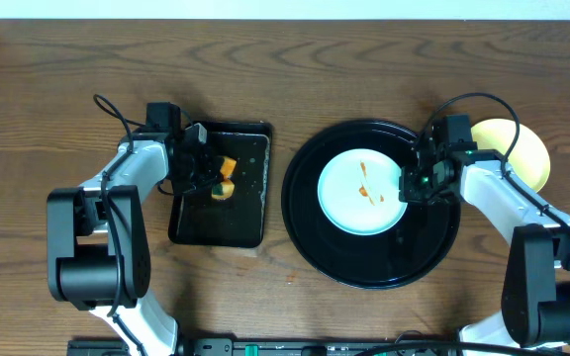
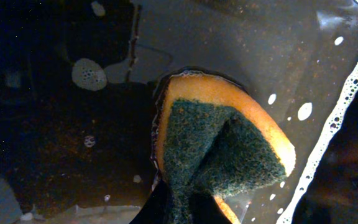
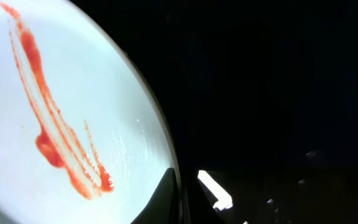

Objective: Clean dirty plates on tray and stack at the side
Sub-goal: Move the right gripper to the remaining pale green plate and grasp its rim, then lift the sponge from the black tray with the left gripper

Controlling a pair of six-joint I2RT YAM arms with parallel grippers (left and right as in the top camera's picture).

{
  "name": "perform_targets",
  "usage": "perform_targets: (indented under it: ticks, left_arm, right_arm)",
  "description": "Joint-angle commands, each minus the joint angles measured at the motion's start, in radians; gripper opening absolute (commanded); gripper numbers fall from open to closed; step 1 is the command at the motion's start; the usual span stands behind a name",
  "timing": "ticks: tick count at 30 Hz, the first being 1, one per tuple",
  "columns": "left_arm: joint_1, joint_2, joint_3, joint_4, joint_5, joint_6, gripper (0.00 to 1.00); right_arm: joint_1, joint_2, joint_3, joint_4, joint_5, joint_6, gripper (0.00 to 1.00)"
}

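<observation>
In the overhead view the right arm [image 1: 503, 193] covers the lower left of the yellow plate [image 1: 527, 148]. The right gripper [image 1: 416, 183] sits under its own wrist, so how its jaws stand cannot be told. The left gripper [image 1: 201, 173] hides part of the sponge [image 1: 226, 180]. In the left wrist view the bottom edge cuts off the sponge's pinched end. In the right wrist view the mint plate [image 3: 73, 93] runs off the left, top and bottom edges, and the tray [image 3: 278, 81] is black with a bright white glare at the lower right.

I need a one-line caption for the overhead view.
Left gripper pinches a sponge in the rectangular tray; right gripper reaches the smeared plate on the round tray.
</observation>
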Motion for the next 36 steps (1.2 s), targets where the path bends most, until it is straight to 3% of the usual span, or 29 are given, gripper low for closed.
perform_targets:
  ticks: [1,7,8,9,10,11,15,17,20,29,36]
  left_arm:
    - [0.0,0.011,-0.024,0.008,-0.046,-0.013,0.07]
    - [-0.064,0.011,-0.024,0.02,-0.06,0.022,0.07]
    - [-0.076,0.011,-0.024,0.024,-0.079,0.022,0.17]
    - [-0.087,0.011,-0.024,0.028,-0.101,0.021,0.33]
    - [-0.1,0.011,-0.024,0.031,-0.129,0.021,0.42]
    - [-0.111,0.011,-0.024,0.034,-0.154,0.021,0.44]
    - [-0.152,0.011,-0.024,0.034,-0.194,0.021,0.44]
    - [-0.174,0.011,-0.024,0.034,-0.197,0.022,0.38]
    - [-0.196,0.011,-0.024,0.037,-0.201,0.022,0.08]
    - [-0.211,0.001,-0.023,0.029,-0.301,0.003,0.07]
    - [-0.211,-0.108,-0.018,0.031,-0.303,-0.006,0.08]
  right_arm:
    - [0.004,-0.013,0.006,0.014,0.061,0.025,0.01]
    - [0.018,-0.013,0.006,0.008,0.061,0.025,0.01]
    - [0.022,-0.013,0.006,0.008,0.061,0.025,0.01]
    - [0.024,-0.013,0.006,0.007,0.061,0.025,0.01]
    - [0.028,-0.013,0.006,0.006,0.061,0.025,0.01]
    - [0.031,-0.013,0.006,0.006,0.061,0.025,0.01]
    - [0.039,-0.013,0.006,0.006,0.061,0.024,0.01]
    - [0.043,-0.013,0.006,0.006,0.061,0.025,0.01]
    - [0.044,-0.013,0.006,0.002,0.061,0.025,0.01]
    - [0.044,-0.013,0.006,-0.011,0.061,0.017,0.01]
    - [0.044,-0.013,0.006,-0.013,0.061,0.016,0.01]
